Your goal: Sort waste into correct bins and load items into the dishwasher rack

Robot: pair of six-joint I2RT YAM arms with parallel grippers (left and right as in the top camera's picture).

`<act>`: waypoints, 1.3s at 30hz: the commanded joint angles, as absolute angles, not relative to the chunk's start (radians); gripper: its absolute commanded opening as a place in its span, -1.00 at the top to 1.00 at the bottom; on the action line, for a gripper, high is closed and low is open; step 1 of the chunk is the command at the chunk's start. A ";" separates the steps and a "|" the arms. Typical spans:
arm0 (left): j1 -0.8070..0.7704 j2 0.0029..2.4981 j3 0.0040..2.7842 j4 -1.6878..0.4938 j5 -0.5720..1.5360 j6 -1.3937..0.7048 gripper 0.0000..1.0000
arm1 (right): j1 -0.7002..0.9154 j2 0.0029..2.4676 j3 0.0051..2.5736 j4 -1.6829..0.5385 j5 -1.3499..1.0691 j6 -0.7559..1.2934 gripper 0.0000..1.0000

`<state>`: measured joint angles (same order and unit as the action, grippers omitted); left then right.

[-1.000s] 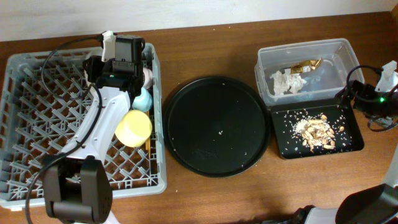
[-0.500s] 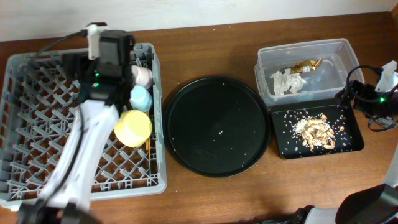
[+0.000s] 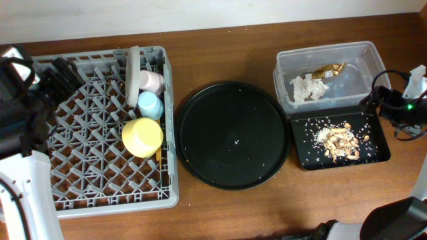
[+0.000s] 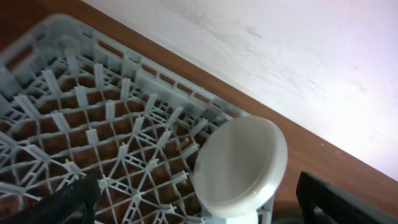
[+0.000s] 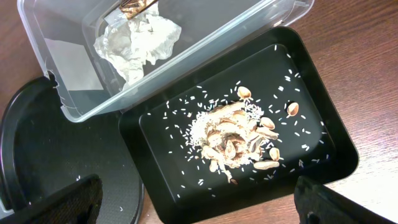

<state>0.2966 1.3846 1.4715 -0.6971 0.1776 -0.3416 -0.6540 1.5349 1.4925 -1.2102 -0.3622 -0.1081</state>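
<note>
Fingers (image 4: pixel 62 204) of the left gripper (image 4: pixel 194 199) are spread wide with nothing between them, over the left edge of the dishwasher rack (image 3: pixel 80 133). Across the rack, ahead and to their right, the white plate (image 4: pixel 239 165) stands on edge, its long axis running from the far wall toward the near side. Just beside it, in a line, sit the pink cup (image 3: pixel 153 81), the light-blue cup (image 3: pixel 151 105) and the yellow bowl (image 3: pixel 142 137). The chopsticks are too small to make out. The round black tray (image 3: pixel 220 113) holds only specks. Right of it, the clear tub (image 3: pixel 357 60) holds the napkin (image 3: pixel 305 87) and the wrapper (image 3: pixel 327 69), and the black tray (image 3: pixel 377 150) touching it holds the food scraps (image 3: pixel 338 138). The right gripper (image 5: pixel 198 200), equally wide and empty, hangs over those bins. Everything looks sorted. If the plate needs nudging, the left arm is nearer.
</note>
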 commanded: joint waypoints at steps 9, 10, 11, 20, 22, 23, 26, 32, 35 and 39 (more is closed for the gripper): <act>0.298 1.391 1.475 -0.754 0.247 -0.355 -0.99 | -0.653 1.534 1.508 -1.211 -0.354 -0.107 -0.97; 0.298 1.391 1.475 -0.754 0.247 -0.355 -0.99 | -0.639 1.539 1.508 -1.211 -0.354 -0.107 -0.97; 0.298 1.391 1.475 -0.754 0.247 -0.355 -0.99 | -0.625 1.540 1.508 -1.210 -0.354 -0.107 -0.97; 0.298 1.391 1.475 -0.754 0.247 -0.355 -0.99 | -0.128 1.336 1.508 -1.211 -0.354 -0.107 -0.97; 0.298 1.391 1.475 -0.754 0.247 -0.355 -0.99 | -0.006 1.225 1.508 -1.211 -0.354 -0.107 -0.97; 0.298 1.391 1.475 -0.754 0.247 -0.355 -0.99 | 0.047 1.144 1.508 -1.211 -0.354 -0.108 -0.97; 0.298 1.391 1.475 -0.754 0.247 -0.355 -0.99 | 0.065 0.997 1.508 -1.231 -0.197 -0.164 -0.97; 0.298 1.391 1.475 -0.754 0.247 -0.355 -0.99 | 0.065 0.688 1.478 -1.206 -0.122 -0.202 -0.97; 0.298 1.391 1.475 -0.754 0.247 -0.355 -0.99 | 0.065 0.510 1.396 -1.113 -0.115 -0.259 -0.97; 0.298 1.391 1.474 -0.754 0.247 -0.355 -0.99 | 0.065 0.307 1.199 -0.886 -0.123 -0.281 -0.97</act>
